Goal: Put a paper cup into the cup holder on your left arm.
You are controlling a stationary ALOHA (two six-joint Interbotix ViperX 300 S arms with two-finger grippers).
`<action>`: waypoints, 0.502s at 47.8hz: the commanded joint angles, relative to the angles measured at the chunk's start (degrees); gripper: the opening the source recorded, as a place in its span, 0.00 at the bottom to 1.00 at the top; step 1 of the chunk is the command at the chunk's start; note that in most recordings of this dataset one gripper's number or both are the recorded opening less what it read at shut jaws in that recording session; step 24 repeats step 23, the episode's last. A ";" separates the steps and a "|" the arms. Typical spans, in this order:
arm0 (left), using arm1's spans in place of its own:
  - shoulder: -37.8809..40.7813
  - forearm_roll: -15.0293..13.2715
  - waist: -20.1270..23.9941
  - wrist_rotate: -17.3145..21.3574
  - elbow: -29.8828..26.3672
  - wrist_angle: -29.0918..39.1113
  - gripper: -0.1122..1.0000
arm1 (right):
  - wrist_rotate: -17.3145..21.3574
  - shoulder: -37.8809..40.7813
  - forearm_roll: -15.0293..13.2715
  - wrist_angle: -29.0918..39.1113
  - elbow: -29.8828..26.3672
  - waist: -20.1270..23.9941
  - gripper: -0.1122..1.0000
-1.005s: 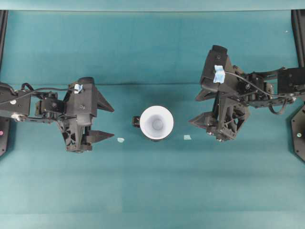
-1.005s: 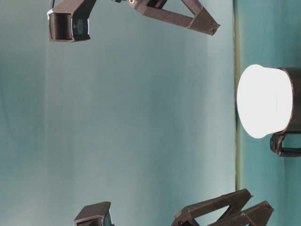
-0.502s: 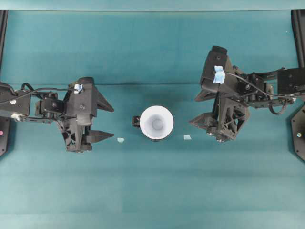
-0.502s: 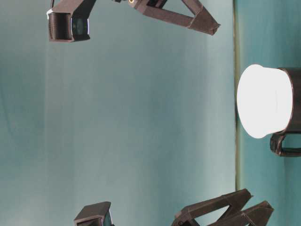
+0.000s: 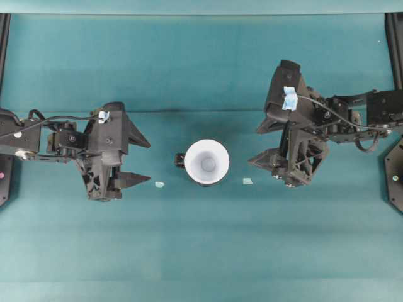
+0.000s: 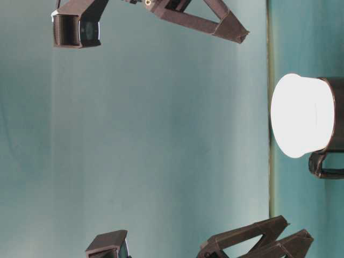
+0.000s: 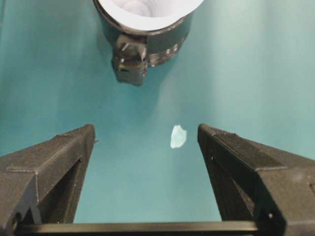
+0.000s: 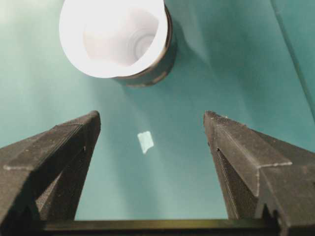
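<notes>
A white paper cup (image 5: 206, 162) sits inside the glossy black cup holder (image 5: 180, 160), which stands at the middle of the teal table with its handle toward the left arm. In the table-level view the paper cup (image 6: 301, 115) sticks out of the cup holder (image 6: 336, 107). My left gripper (image 5: 150, 162) hovers left of them, open and empty. On the other side my right gripper (image 5: 254, 146) is open and empty too. The left wrist view has the cup holder (image 7: 147, 42) ahead of the left gripper (image 7: 145, 130). The right wrist view shows the paper cup (image 8: 115, 37) beyond the right gripper (image 8: 151, 117).
Two small pale tape scraps lie on the cloth, one (image 5: 159, 185) left of the cup holder and one (image 5: 247, 181) right of it. Black frame posts (image 5: 395, 44) stand at the table's left and right edges.
The right arm has shifted very slightly. The left arm, the cup and the cup holder have not moved.
</notes>
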 commanded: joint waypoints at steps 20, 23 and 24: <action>0.26 0.09 0.09 -0.09 -0.97 -0.44 0.89 | 0.18 -0.62 0.00 -0.44 -0.44 0.26 0.91; 0.26 0.09 0.09 -0.09 -0.97 -0.44 0.89 | 0.26 -0.62 0.00 -0.44 -0.44 0.26 0.91; 0.26 0.09 0.09 -0.09 -0.97 -0.44 0.89 | 0.26 -0.62 0.00 -0.44 -0.44 0.26 0.91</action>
